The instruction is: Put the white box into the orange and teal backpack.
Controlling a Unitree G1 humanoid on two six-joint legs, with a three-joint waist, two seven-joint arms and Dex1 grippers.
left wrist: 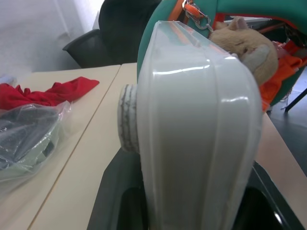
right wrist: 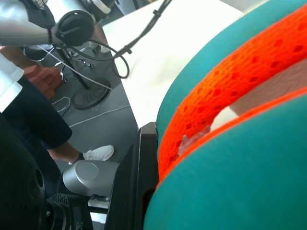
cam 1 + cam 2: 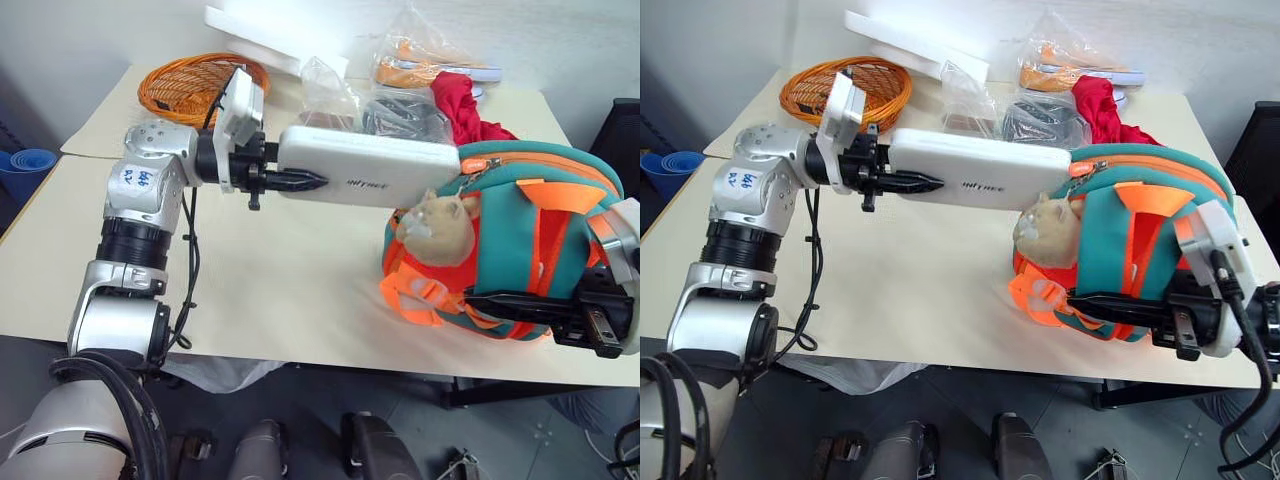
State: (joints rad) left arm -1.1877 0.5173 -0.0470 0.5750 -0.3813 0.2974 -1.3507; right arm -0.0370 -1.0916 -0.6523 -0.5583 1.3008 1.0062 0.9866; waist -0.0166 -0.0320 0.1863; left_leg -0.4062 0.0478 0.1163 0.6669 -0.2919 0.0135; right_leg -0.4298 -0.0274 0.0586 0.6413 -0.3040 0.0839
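bench [image 3: 300,300] edge sits nearest, pale and bare in front of the orange and teal backpack [image 3: 520,225], which i take as the landmark. right pincer [image 3: 480,300] lies low along the near side of the backpack, its black fingers closed tight on an orange webbing strap there (the right wrist view shows a dark finger pressed against the orange mesh and teal fabric). a small beige plush toy [image 3: 440,228] hangs on the backpack's side that faces the left arm, just above the orange loops.

left of the backpack and raised off the bench, the white box [image 3: 370,170] is held level, its long side pointing at the backpack; its far end touches or just overlaps the backpack's teal top rim by the zipper pull, above the plush toy. whether it has gone inside at all i cannot tell. left pincer [image 3: 295,181] grips the box's other end, fingers part-open around its thickness, one dark fingertip lying on the printed face.

behind the backpack lies a red cloth [image 3: 465,105], clear of its rear edge. further back and to the left of it are clear plastic bags [image 3: 395,110], then an orange wire basket [image 3: 195,85], and a white foam slab [image 3: 270,40] at the bench's far edge.
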